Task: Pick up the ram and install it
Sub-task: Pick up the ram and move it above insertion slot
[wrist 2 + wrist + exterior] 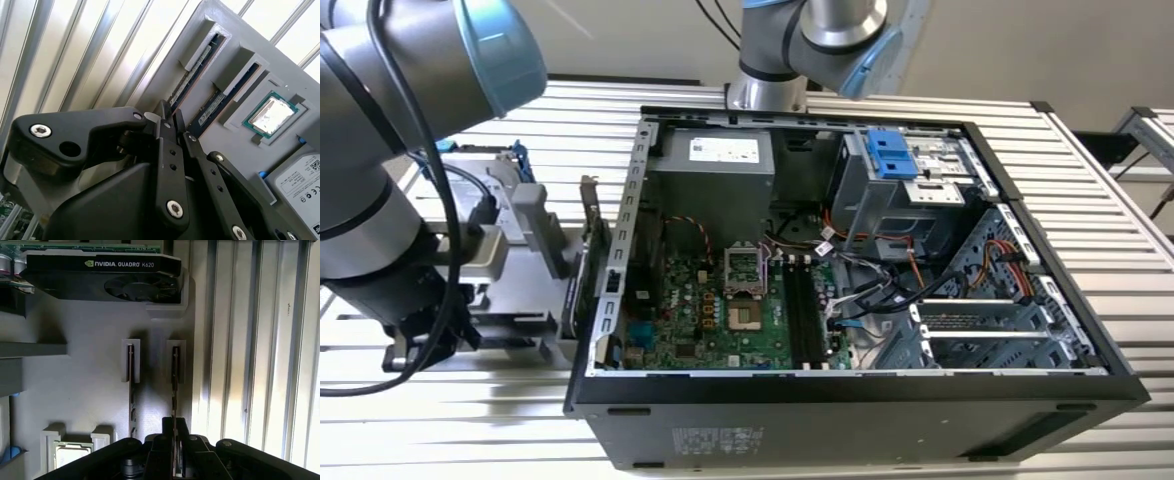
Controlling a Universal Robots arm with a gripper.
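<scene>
Two ram sticks stand on edge in slots of a grey holder (pixel 90 385). In both wrist views my gripper (pixel 173 424) (pixel 171 114) is shut on the ram (pixel 175 372) (pixel 192 80) that sits nearer the holder's edge, one black finger on each flat face at one end of the stick. The ram still sits in its slot. The second stick (pixel 131 375) (pixel 216 106) stands parallel beside it, untouched. In the exterior view the open computer case (pixel 854 385) shows the black motherboard slots (pixel 803 310) beside the processor socket.
The holder also carries a graphics card (pixel 105 280), a processor chip (pixel 270 112) (pixel 67 456) and a hard drive (pixel 306 176). It lies on a slatted metal table (pixel 260 365), at the exterior view's left of the case. Cables (pixel 881 285) crowd the case beside the slots.
</scene>
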